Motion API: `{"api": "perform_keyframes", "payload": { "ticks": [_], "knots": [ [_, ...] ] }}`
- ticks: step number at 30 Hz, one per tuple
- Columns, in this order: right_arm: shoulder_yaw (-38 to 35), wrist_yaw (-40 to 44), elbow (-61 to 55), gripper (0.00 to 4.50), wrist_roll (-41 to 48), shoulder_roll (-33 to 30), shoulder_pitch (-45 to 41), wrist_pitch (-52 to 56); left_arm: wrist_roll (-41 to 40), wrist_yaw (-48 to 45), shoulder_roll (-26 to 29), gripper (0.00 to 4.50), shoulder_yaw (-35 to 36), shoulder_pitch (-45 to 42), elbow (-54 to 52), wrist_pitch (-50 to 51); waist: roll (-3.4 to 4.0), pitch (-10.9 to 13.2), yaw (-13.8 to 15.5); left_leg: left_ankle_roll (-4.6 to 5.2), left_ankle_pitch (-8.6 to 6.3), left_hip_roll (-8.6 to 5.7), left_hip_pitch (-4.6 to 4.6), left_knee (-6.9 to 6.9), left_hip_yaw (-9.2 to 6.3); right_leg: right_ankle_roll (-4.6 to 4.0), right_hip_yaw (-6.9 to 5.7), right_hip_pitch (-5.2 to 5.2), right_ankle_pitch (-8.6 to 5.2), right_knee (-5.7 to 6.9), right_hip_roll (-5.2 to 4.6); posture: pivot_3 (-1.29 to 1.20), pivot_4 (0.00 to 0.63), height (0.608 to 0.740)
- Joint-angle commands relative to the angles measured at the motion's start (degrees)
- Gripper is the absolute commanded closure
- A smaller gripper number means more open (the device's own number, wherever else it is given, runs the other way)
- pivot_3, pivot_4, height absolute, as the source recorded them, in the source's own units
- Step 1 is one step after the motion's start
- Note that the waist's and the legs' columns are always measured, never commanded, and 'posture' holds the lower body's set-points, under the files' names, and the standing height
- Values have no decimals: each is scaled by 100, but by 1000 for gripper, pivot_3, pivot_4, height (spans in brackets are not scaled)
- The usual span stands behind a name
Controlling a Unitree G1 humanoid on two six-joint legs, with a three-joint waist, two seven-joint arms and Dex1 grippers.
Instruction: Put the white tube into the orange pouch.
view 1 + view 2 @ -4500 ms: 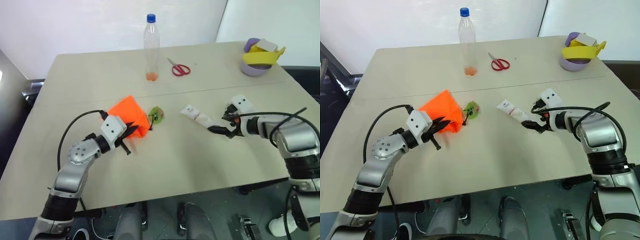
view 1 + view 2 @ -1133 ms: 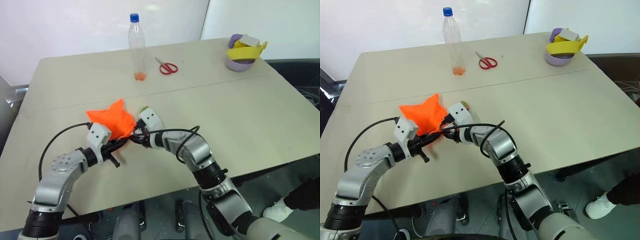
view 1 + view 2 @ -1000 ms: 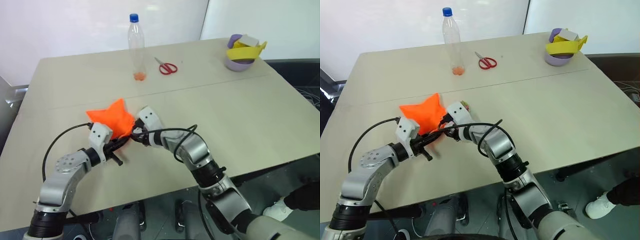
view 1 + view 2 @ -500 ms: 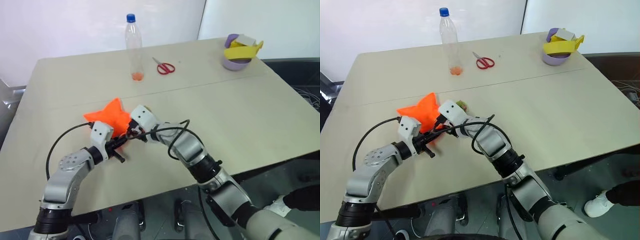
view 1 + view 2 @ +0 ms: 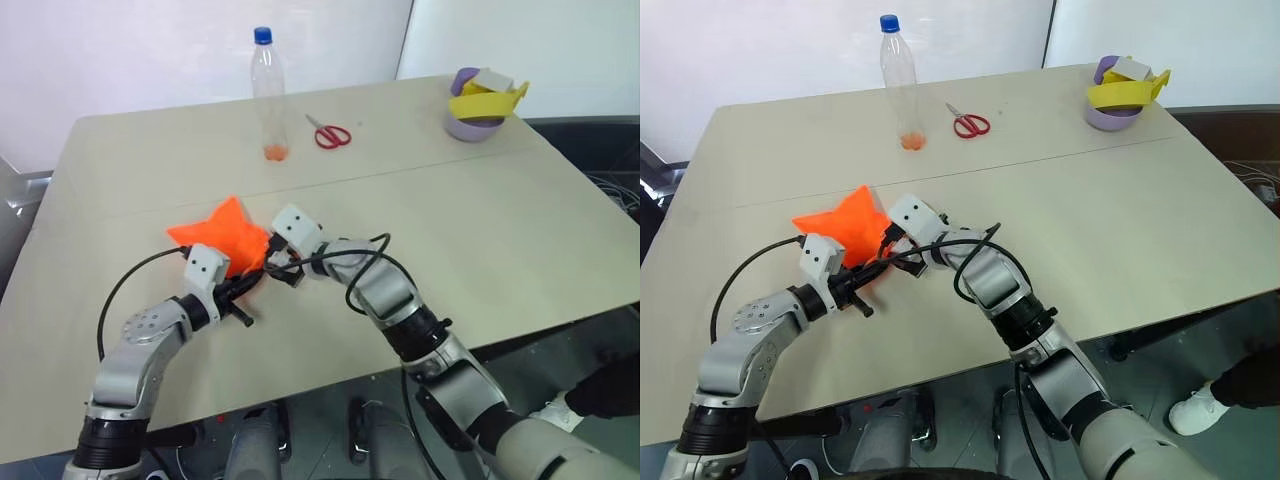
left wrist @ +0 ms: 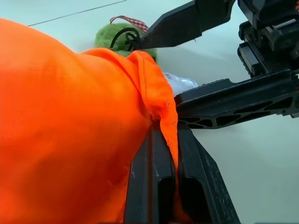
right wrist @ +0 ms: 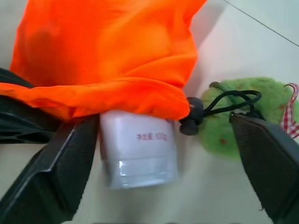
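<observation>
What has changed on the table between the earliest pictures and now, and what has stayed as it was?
The white tube has gone from the bare table to the mouth of the orange pouch, its capped end still sticking out. The right gripper carried it across and has now opened, its fingers clear of the tube. The left gripper stays clamped on the pouch's rim. The bottle, scissors and purple bowl are unmoved.

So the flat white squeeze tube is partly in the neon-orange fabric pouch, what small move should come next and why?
Probably a short nudge with the right gripper on the flat white squeeze tube, deeper into the neon-orange fabric pouch. The tube's capped end protrudes from the mouth, the right gripper is open around it, and the left gripper is shut on the pouch's edge.
</observation>
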Motion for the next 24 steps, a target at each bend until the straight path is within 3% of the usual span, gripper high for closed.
{"api": "perform_keyframes", "payload": {
  "ticks": [1, 9, 14, 18, 24],
  "knots": [
    [190, 1025, -911, 75, 847, 14, 199, 413, -151, 14, -89, 4500, 23, -266, -431, -313, 0, 0, 30, 0, 0, 0, -2, 0, 0, 0, 0, -1, 0, 0, 0, 0, 150, 740],
    [-530, 1446, -1822, 75, 1731, -493, 276, 1419, -113, 8, -62, 4500, 27, -283, -299, -403, -2, -1, 8, 0, 0, 0, 4, 0, -6, -1, 1, -1, 1, -1, 3, 0, 150, 740],
    [-356, 1112, -1615, 75, 1481, -725, 472, 1042, -89, -27, -8, 4500, -16, -274, -305, -456, -2, -1, 22, 0, 0, 0, 3, 0, -4, -9, 1, -2, 7, -4, 2, 0, 150, 740],
    [-267, 1122, -1620, 75, 1283, -1297, 666, 644, -101, -84, 54, 4500, -31, -134, -298, -460, -2, -1, 23, 0, 0, 1, 0, -1, -1, -10, 0, -2, 7, -10, 1, 0, 150, 740],
    [-852, 1029, -1390, 75, 1446, -1657, 607, 294, -17, -198, 219, 4500, 0, 231, -302, -634, -3, -2, 13, 0, 0, 0, -1, -6, -1, -10, 1, -10, 6, -16, 0, 0, 150, 740]
  ]
}}
